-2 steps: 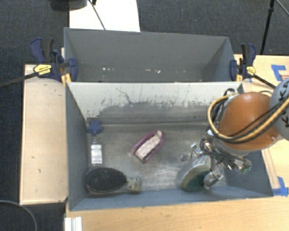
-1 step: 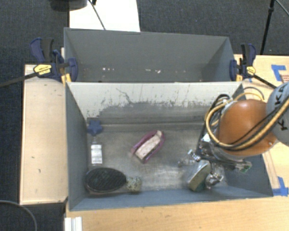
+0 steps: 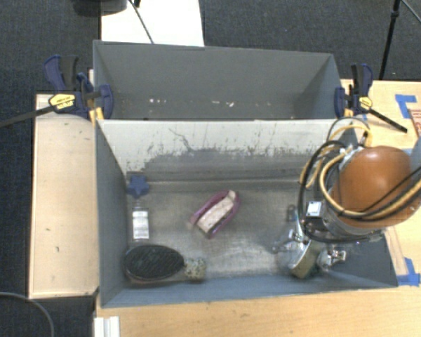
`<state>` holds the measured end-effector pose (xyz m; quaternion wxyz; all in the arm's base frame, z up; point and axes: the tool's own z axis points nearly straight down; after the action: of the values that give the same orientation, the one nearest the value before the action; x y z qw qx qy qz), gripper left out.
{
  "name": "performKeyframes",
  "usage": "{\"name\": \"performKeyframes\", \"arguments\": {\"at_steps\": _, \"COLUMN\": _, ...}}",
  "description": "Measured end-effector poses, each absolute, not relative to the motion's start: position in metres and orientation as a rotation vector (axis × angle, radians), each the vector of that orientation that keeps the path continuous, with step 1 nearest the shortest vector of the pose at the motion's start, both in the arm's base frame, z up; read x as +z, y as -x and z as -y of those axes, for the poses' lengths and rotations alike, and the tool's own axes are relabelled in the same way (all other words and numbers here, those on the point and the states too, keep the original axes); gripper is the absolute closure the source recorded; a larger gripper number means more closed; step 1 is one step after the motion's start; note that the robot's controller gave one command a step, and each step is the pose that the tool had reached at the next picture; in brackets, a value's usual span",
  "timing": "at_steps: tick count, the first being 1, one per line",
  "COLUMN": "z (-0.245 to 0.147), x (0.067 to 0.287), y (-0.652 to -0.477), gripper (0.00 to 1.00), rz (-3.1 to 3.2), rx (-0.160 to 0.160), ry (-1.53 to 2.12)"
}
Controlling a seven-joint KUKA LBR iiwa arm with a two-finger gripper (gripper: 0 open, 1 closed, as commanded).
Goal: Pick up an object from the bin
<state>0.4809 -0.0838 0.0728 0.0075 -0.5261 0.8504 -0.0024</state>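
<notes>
Below, scuffed grey bin (image 3: 256, 213), dark carpet (image 3: 28, 27).

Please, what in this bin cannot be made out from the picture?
Camera view: the tan thing at the pincer, mostly covered by it; kind unclear.
The small blue-capped bottle at left: label too small to read.
The speckled lump beside the black brush: too small to identify.

Black brush (image 3: 152, 263), purple-white pouch (image 3: 215, 213), blue-capped bottle (image 3: 139, 217), grey bin (image 3: 210, 83).
</notes>
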Motion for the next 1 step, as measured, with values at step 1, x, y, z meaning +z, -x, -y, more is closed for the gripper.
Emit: {"name": "performKeyframes", "arguments": {"at_steps": 1, "z": 0.082, "x": 0.0739, "y": -0.4815, "gripper": 1.0, "rz": -2.659, "rx": -0.005, "ry": 1.641}}
